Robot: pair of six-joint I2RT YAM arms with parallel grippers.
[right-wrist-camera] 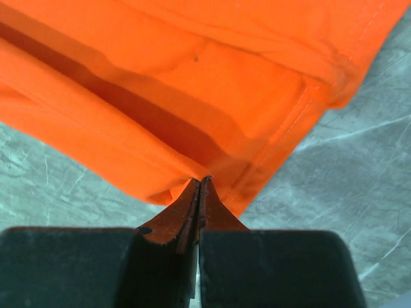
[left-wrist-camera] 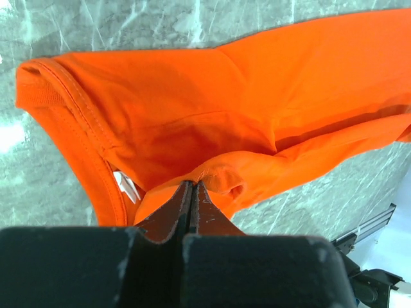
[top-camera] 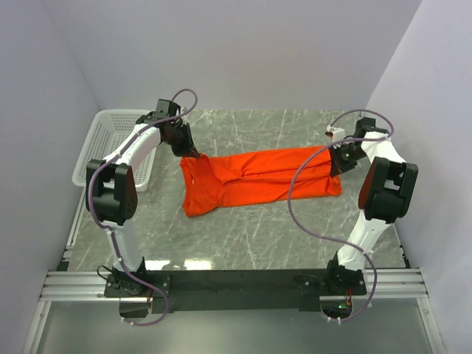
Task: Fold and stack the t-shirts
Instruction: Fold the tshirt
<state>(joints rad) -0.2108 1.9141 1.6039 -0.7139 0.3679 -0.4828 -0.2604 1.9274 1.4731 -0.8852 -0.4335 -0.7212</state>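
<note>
Grey marble-look table (top-camera: 243, 243) is seen from above, with plain pale walls around it. An orange-red t-shirt (top-camera: 258, 177) is spread across the middle of the frame, bunched in long folds, with its neck end at the left and its hem at the right. The left gripper (top-camera: 195, 154) is placed at the upper left corner of the cloth, with its jaws pressed tight on a pinch of fabric by the collar. A small white neck label (left-wrist-camera: 126, 186) is seen just beside that pinch. The right gripper (top-camera: 335, 161) is placed at the right end, jaws squeezed on a fold at the hem. The ends may be lifted a little, but that is hard to tell. A white mesh basket (top-camera: 103, 144) is set at the upper left, apart from the shirt.
</note>
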